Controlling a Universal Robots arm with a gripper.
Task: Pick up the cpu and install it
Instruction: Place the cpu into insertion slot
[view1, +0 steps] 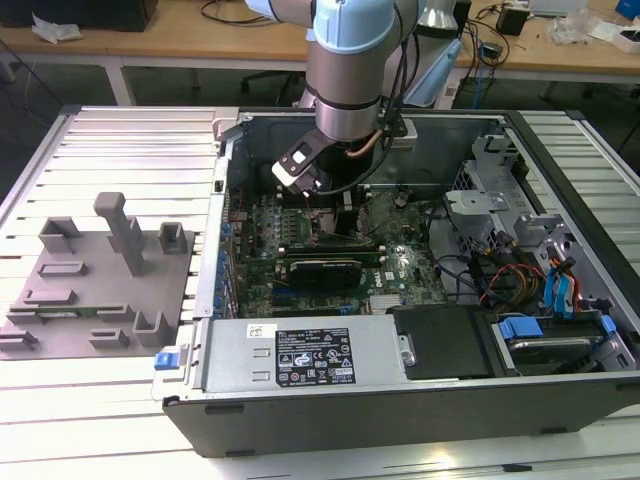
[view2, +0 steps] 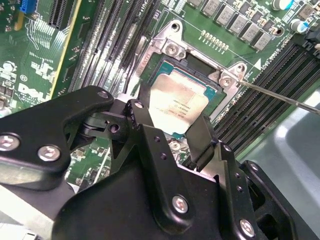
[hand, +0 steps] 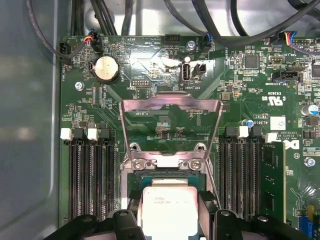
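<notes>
The cpu is a small square chip with a silvery top, seen in both wrist views. It sits low over the dark metal-framed socket on the green motherboard, its top level with the socket opening. My gripper straddles it, one black finger against one edge and the other against the opposite edge, shut on the chip. The socket's load plate stands swung open behind it. In the exterior view the arm reaches down into the open computer case.
Memory slots flank the socket on both sides. A thin retention lever sticks out beside the socket. On the exterior view's left, a grey moulded tray with blocks and posts lies on the slatted table. Cables and drive bays fill the case's right.
</notes>
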